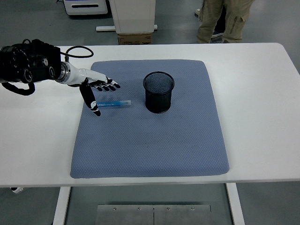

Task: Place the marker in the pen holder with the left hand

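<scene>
The marker (113,103), a slim blue one, is lying flat on the upper left part of the mat, pointing left to right, well apart from the pen holder to its right. The white table (262,108) is carrying everything, and the blue-grey mat (150,145) is covering most of its middle. A person's legs (224,21) in tan trousers are standing beyond the table's far edge, near a white cabinet base (132,16). The black left arm (28,68) is reaching in from the left edge over the table. The black mesh pen holder (158,92) is standing upright on the mat's upper middle. The left hand (96,89) is hovering with its fingers (110,85) spread and grasping nothing; its thumb is pointing down, its tip just at the marker's left end. Whether it is touching the marker cannot be told.
</scene>
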{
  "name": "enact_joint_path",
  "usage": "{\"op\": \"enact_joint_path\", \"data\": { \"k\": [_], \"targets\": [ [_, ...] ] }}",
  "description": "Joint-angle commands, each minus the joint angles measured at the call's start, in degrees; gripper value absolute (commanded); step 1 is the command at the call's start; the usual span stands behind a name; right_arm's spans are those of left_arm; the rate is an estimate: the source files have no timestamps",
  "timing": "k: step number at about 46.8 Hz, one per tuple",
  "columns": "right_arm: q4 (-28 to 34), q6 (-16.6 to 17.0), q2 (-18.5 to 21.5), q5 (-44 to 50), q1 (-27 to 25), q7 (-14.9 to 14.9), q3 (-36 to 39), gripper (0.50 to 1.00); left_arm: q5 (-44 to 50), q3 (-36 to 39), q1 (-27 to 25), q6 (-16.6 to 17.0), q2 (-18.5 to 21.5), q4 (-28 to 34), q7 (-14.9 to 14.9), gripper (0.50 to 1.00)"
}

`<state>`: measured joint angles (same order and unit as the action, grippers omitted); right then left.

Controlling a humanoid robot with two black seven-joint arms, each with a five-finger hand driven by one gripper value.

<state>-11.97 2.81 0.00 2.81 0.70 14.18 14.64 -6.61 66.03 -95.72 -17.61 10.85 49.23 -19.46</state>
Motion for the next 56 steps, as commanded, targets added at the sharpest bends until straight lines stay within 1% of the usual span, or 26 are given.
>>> {"op": "enact_joint_path", "data": {
  "k": [1, 5, 8, 14, 23, 28, 35, 43, 56],
  "targets": [
    [-0.07, 0.0, 0.0, 0.0, 0.0, 0.06, 0.04, 1.0, -0.07, -0.2, -0.17, 0.04, -0.13, -0.01, 2.75, 1.0],
    [0.01, 0.0, 0.0, 0.0, 0.0, -0.03, 0.04, 1.0, -0.07, -0.37, -0.96, 0.21, -0.13, -0.01, 4.42, 1.0],
    [0.01, 0.0, 0.0, 0.0, 0.0, -0.03, 0.04, 1.0, -0.15, -0.37, -1.4, 0.21, -0.31, -0.01, 4.78, 1.0],
    [0.01, 0.0, 0.0, 0.0, 0.0, 0.06, 0.04, 1.0, -2.43, -0.46, -2.1, 0.12, -2.06, -0.01, 4.6, 1.0],
    [0.01, 0.0, 0.0, 0.0, 0.0, -0.03, 0.04, 1.0, -9.11, -2.04, -3.51, -0.58, -2.24, 0.08, 3.81, 1.0],
    [0.01, 0.0, 0.0, 0.0, 0.0, -0.03, 0.04, 1.0, -11.14, -2.39, -4.03, -0.84, -2.5, 0.08, 3.81, 1.0],
    [0.01, 0.0, 0.0, 0.0, 0.0, -0.03, 0.04, 1.0, -11.32, -2.39, -3.95, -1.98, -3.38, 0.08, 3.81, 1.0],
    [0.01, 0.0, 0.0, 0.0, 0.0, -0.03, 0.04, 1.0, -12.37, -2.48, -2.72, -1.72, -4.52, 0.08, 3.99, 1.0],
    [-0.07, 0.0, 0.0, 0.0, 0.0, -0.02, -0.05, 1.0, -12.72, -2.57, -2.54, -1.81, -4.7, -0.1, 4.34, 1.0]
  ]
}}
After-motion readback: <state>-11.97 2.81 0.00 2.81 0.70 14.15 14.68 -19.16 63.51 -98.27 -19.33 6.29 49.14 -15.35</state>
